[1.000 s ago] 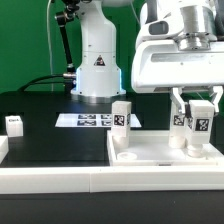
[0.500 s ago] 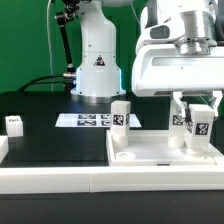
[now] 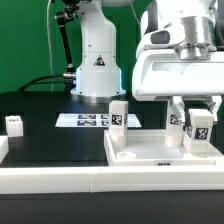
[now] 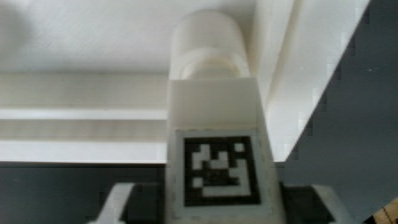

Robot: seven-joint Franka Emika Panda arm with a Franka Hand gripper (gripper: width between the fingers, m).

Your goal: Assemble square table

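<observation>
- Dark worktop [image 3: 50,135], green backdrop [image 3: 25,50]; the white square tabletop [image 3: 150,158] lies at the exterior view's right.
- Your pincer [image 3: 196,115] grips a tagged leg [image 3: 197,130] upright over the tabletop's near right corner.
- A second leg [image 3: 120,115] stands at its far left corner.

Bright, even light; exterior view crisp, wrist view soft, the near leg [image 4: 215,110] blurred.

Gripper [image 3: 199,120] body cut off at ext. view's top, peg leg [image 3: 198,128] sides behind fingers [image 3: 179,110], marker board [image 3: 88,120] partly behind 2nd leg [image 3: 120,114], wrist view blurry, far leg end indistinct.
</observation>
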